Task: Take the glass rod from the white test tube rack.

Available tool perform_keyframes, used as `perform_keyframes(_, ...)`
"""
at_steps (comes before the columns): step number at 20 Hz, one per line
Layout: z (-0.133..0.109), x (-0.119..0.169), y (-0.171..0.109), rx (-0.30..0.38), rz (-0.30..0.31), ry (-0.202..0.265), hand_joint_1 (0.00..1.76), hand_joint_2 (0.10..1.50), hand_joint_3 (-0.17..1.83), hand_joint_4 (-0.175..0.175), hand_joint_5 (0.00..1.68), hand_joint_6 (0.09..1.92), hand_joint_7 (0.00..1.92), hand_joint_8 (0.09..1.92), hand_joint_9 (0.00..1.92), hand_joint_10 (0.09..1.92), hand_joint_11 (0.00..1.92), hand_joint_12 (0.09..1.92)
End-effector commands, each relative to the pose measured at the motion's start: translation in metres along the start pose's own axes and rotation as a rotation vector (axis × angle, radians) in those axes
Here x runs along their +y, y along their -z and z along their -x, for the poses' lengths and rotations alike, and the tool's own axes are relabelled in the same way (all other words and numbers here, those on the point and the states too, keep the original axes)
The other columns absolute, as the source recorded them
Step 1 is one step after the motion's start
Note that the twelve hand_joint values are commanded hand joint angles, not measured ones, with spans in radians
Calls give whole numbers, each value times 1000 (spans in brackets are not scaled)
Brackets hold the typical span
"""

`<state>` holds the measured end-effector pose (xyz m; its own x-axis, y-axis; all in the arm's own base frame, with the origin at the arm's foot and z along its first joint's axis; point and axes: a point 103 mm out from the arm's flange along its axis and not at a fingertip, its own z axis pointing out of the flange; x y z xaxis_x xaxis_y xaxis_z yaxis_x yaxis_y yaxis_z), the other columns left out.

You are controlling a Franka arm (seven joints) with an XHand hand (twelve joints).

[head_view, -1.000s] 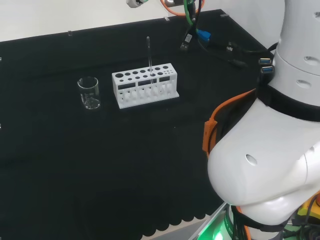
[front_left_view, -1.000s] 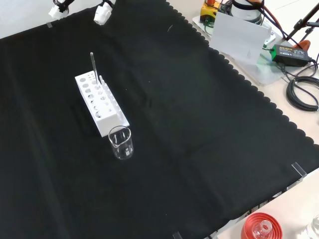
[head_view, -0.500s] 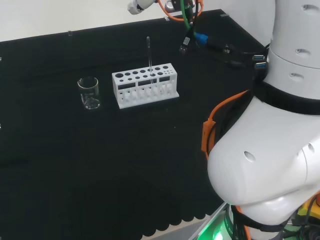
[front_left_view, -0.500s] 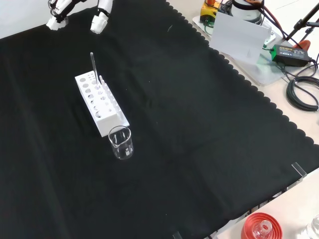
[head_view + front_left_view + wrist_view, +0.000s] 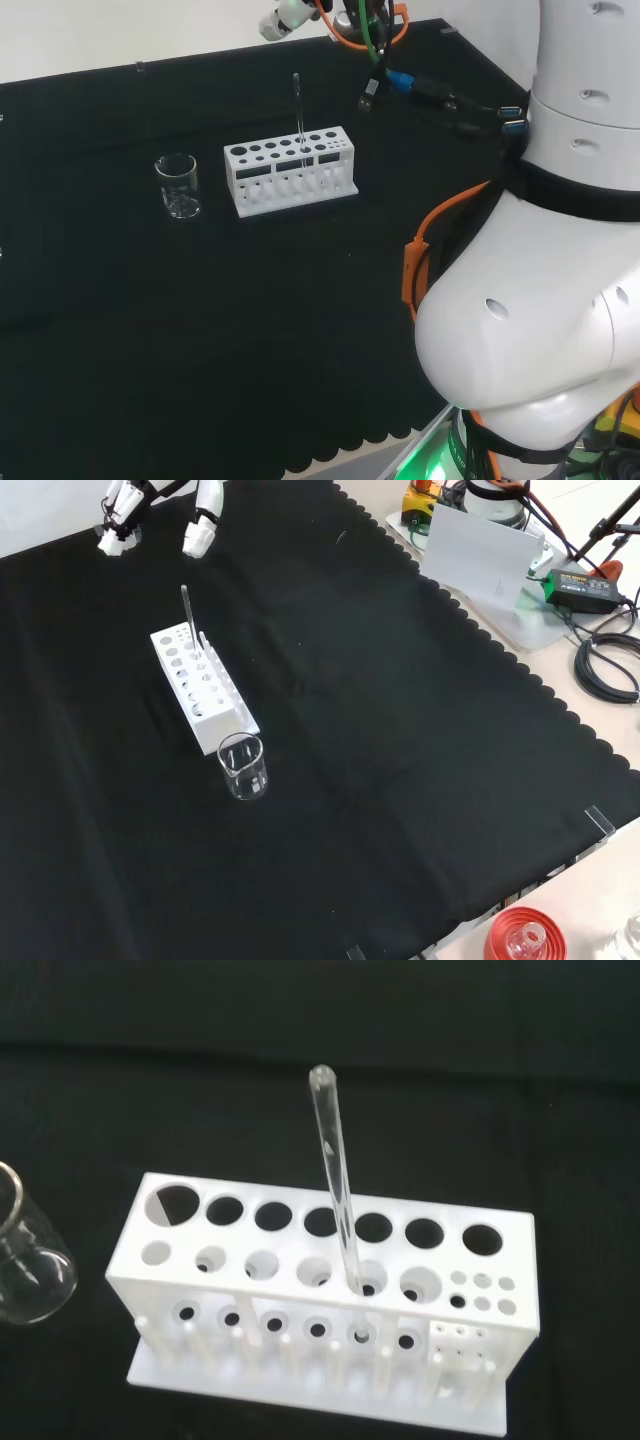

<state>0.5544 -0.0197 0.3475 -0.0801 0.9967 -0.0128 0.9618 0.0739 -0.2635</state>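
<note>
The white test tube rack (image 5: 290, 176) stands on the black cloth, and the clear glass rod (image 5: 298, 108) rises upright from one of its holes. In the front view the rack (image 5: 203, 688) lies below the hand (image 5: 203, 525), with the rod (image 5: 187, 610) at the rack's far end. The hand's fingers are straight and spread, apart from the rod, holding nothing. In the head view a fingertip of the hand (image 5: 283, 18) is above and beyond the rod. The wrist view looks down on the rack (image 5: 320, 1290) and the rod (image 5: 335, 1185).
A clear glass beaker (image 5: 178, 186) stands left of the rack in the head view, at its near end (image 5: 243, 766) in the front view. A red ribbed stand (image 5: 522, 938) sits off the cloth's near right edge. The arm's white links (image 5: 540, 300) stand at the head view's right.
The hand has moved a little lower and nearer to the rack and rod. The rod, the rack and the beaker have not moved.
</note>
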Motion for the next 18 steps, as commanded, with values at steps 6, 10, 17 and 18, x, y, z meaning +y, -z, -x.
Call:
perform_keyframes(6,5,0,-19,15,-41,8,415,919,322,-47,296,87,400,808,608,811,414,1356)
perform_keyframes(10,6,-1,-28,14,-60,13,412,920,324,-52,305,87,401,810,610,811,418,1355)
perform_keyframes(17,13,-2,-37,26,-66,11,409,921,331,-59,321,87,400,816,643,808,460,1345)
perform_keyframes(18,13,-2,-38,26,-67,12,409,921,332,-60,324,87,400,817,648,808,467,1344)
